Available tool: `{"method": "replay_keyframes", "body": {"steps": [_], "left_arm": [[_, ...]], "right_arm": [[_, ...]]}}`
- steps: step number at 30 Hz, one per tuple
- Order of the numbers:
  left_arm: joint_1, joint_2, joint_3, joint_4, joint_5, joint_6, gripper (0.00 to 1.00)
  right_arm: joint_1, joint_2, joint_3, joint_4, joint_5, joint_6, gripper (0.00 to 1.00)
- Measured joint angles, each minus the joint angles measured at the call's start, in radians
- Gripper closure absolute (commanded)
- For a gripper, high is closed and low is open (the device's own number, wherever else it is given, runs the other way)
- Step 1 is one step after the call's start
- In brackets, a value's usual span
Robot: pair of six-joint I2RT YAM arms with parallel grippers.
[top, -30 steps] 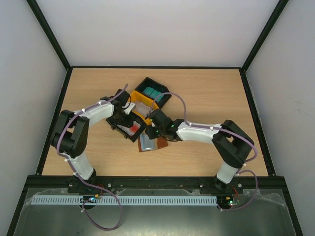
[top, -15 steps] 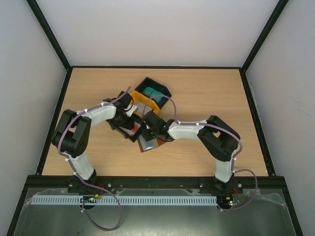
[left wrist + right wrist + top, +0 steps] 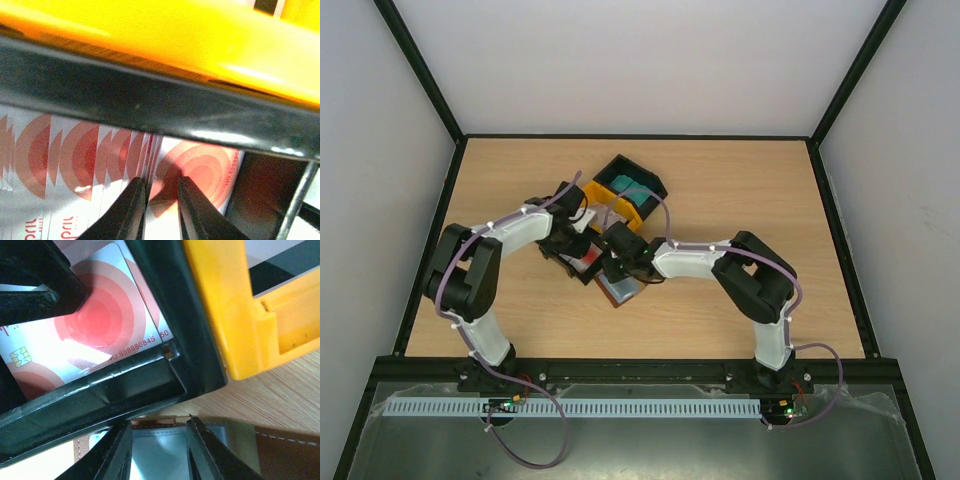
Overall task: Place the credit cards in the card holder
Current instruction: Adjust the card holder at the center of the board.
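White credit cards with red rings (image 3: 60,160) stand fanned in a black bin (image 3: 566,262). My left gripper (image 3: 162,210) is down inside that bin (image 3: 150,105). Its jaws are open by a narrow gap, with card edges just inside the left finger (image 3: 134,207) and one card's face (image 3: 210,170) behind. The brown card holder (image 3: 623,293) lies on the table just in front of the bin. My right gripper (image 3: 160,452) hovers open over it, its greyish clear pocket showing between its fingers and brown leather (image 3: 285,450) to the right. My right gripper (image 3: 613,266) sits close beside the left one (image 3: 582,252).
A yellow bin (image 3: 615,213) touches the black one, and its wall (image 3: 225,305) is right next to my right gripper. Behind it stands a second black bin with teal cards (image 3: 632,186). The two arms' wrists nearly meet.
My right arm has swung left, bringing its gripper over the card holder and against the black bin. The left gripper's jaws have narrowed inside the bin.
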Motion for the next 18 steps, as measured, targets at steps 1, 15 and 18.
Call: {"method": "replay_keyframes", "body": {"steps": [1, 15, 18], "left_arm": [[0.002, -0.005, 0.001, 0.000, -0.001, 0.000, 0.83], [0.006, -0.080, 0.002, -0.015, 0.061, -0.014, 0.84], [0.005, -0.090, 0.002, -0.024, 0.087, -0.022, 0.81]], "right_arm": [[0.000, 0.002, 0.003, -0.002, 0.001, 0.005, 0.68], [0.000, 0.020, 0.029, -0.005, 0.019, 0.065, 0.67], [0.000, 0.022, 0.029, 0.003, 0.018, 0.070, 0.67]]}}
